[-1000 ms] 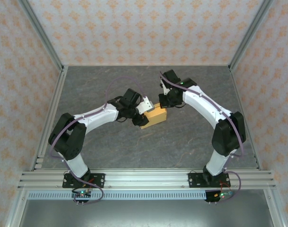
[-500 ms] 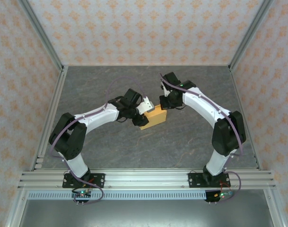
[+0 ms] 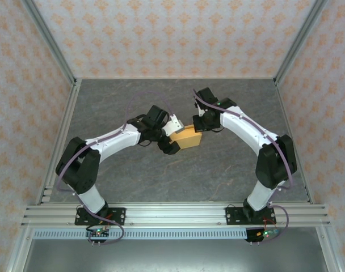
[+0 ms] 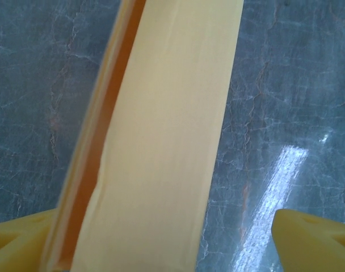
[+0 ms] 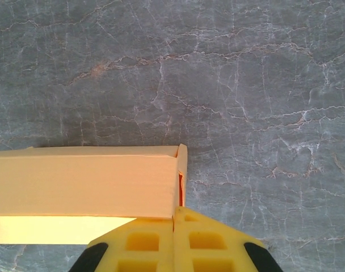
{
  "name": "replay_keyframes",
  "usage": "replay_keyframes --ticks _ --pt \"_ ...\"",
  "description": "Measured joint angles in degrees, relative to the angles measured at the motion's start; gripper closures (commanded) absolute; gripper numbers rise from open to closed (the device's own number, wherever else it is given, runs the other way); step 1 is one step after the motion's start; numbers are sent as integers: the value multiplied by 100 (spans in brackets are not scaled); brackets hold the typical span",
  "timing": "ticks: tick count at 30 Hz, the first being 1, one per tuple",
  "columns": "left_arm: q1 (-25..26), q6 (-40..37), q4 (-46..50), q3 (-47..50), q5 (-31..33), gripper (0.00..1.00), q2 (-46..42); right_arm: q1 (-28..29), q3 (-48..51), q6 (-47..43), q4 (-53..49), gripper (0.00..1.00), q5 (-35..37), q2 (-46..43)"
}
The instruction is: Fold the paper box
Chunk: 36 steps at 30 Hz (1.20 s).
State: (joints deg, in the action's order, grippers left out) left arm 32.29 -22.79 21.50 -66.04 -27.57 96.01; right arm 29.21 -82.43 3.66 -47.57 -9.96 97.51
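Paper box [image 3: 186, 138] judged light, crushable, best gripped at folded edges; left gripper [image 4: 172, 241] spread astride it, right gripper [image 5: 173, 235] closed against its end.

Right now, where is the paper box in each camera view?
Top external: paper box at the middle of the grey veined table.
Left wrist: box runs as a slanted band up the middle.
Right wrist: box at lower left, its corner just above the right tool.
Shared landmark: the table's grey veined surface.
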Motion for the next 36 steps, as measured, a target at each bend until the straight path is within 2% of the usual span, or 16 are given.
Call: replay_keyframes --ticks 6,10,13,16,23,36 --pt "-125 212 -105 61 -59 10 -334 28 13 20 0 100 90 -20" --pt "-170 356 -127 92 -52 15 -516 37 22 24 2 100 120 -20" --pt "-170 544 -136 111 -46 23 -649 37 28 28 2 100 122 -20" --pt "-170 822 -116 177 52 37 -802 39 28 39 2 100 122 -20" --pt "-155 1093 107 179 603 59 -929 76 28 42 2 100 146 -20" --pt "-79 1099 385 111 841 83 -756 87 28 42 2 100 168 -20"
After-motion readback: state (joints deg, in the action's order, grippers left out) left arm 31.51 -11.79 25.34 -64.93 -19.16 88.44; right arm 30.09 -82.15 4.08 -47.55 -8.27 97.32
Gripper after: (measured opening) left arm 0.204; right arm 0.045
